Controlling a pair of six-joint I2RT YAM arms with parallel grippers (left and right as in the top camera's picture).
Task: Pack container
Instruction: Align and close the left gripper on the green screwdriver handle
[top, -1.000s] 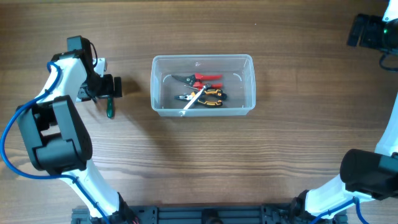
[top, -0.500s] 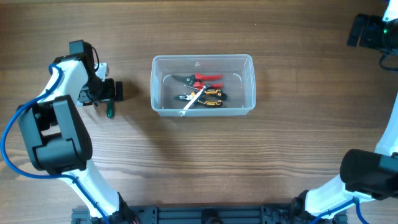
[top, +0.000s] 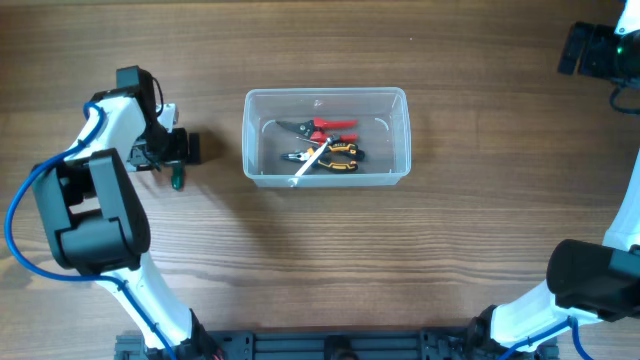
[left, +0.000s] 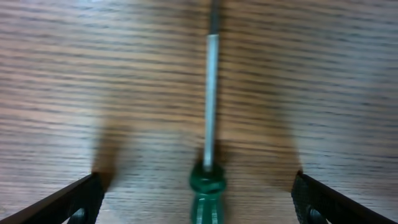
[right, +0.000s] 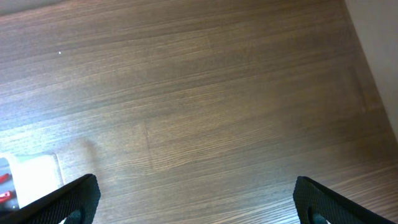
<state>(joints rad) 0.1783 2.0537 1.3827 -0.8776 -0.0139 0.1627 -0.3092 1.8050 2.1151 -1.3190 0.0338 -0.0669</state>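
Note:
The clear plastic container (top: 400, 140) stands at the table's middle. In it lie red-handled pliers (top: 330, 126), black-and-yellow pliers (top: 340, 155) and a white stick-like tool (top: 308, 166). A green-handled screwdriver (top: 176, 180) lies on the table left of the container. My left gripper (top: 180, 147) is open just above it; in the left wrist view the green handle (left: 207, 193) and metal shaft lie centred between the wide-apart fingers. My right gripper (top: 590, 50) is open and empty, raised at the far right corner; a container corner (right: 31, 177) shows in its view.
The wooden table (top: 320, 260) carries nothing else. The left arm's links reach from the front left edge. The table's right edge (right: 373, 56) shows in the right wrist view.
My left gripper has shifted slightly towards the front over the screwdriver. The right arm and the container's contents have not moved.

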